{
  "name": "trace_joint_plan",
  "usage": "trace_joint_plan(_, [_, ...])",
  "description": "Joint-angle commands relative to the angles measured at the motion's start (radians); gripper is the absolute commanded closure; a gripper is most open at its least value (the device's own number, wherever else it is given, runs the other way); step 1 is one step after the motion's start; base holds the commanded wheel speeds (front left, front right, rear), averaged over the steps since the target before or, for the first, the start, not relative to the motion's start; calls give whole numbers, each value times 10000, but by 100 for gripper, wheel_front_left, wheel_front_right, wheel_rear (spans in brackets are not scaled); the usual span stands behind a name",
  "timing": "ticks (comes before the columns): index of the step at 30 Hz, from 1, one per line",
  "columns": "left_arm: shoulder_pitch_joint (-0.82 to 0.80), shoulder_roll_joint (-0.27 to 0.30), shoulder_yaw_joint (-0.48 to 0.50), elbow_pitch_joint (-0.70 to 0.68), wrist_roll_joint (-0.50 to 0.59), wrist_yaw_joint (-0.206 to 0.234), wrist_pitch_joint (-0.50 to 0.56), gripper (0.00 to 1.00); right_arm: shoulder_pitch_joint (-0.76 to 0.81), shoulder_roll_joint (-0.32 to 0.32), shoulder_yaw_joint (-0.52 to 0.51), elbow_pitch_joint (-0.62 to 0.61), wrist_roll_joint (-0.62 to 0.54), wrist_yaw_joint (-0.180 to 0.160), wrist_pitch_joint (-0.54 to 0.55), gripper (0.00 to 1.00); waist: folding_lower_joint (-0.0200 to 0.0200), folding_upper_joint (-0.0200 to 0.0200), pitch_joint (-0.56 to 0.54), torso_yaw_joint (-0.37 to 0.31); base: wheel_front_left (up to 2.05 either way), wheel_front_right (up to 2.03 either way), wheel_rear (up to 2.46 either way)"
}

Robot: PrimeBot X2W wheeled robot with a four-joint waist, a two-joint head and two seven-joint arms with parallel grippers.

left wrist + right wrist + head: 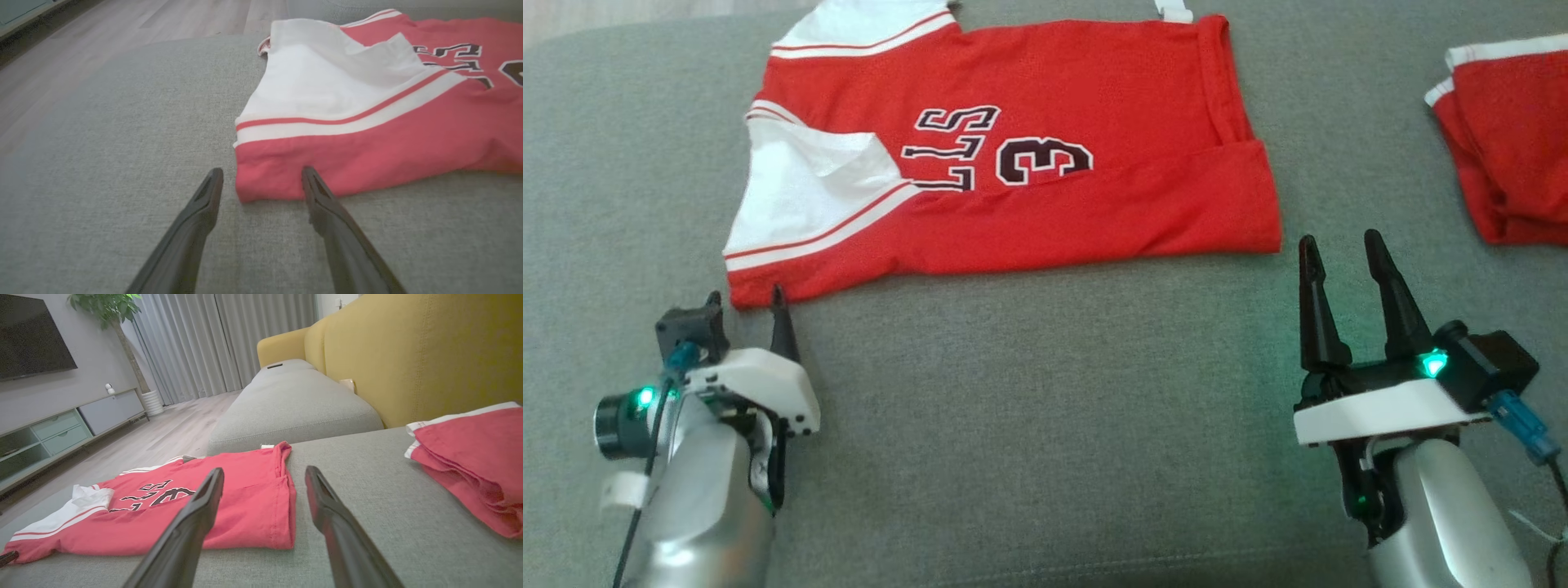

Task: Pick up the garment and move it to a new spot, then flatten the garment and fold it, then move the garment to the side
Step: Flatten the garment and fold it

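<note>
Grey curtains [212, 343], wooden floor [163, 437], yellow sofa back [408, 355].

Jersey [1045, 163]: upper edge cut by head view's top; lettering partly under a fold. Second red garment [1511, 139]: cut at rt edge. Left pincer [747, 304]: one finger mostly hidden behind black mount.

Living room: sofa [408, 355], television [32, 335], curtains [212, 343].

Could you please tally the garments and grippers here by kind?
Red jersey with white sleeves, laid flat: 1
Folded red cloth garment with white trim: 1
Dark two-fingered grippers: 2 (left gripper, right gripper)
Total: 4
</note>
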Motion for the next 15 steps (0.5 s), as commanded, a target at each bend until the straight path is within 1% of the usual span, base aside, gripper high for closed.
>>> trace_joint_plan(1, [-436,354,348,-43,65,54,-55,0,-246,-36,237,-339,52,-9,-106,0,0,-1,45,-48,0,0,0])
trace_joint_plan(4, [-862,413,265,638,82,-42,-57,0,-231,-36,230,-282,24,-9,-106,0,0,-1,80,-85,0,0,0])
trace_joint_plan(11, [-1409,417,106,1461,74,-248,-59,0,-261,-36,145,-138,-61,-9,-106,0,0,-1,128,-59,0,0,0])
trace_joint_plan(14, [-1565,370,31,1769,19,-469,-59,0,-299,-36,169,-62,-89,-9,-106,0,0,-1,143,-10,0,0,0])
trace_joint_plan(15, [-1620,351,-8,1844,9,-558,-59,63,-316,-36,162,-41,-101,-9,-106,0,0,-1,165,18,0,0,0])
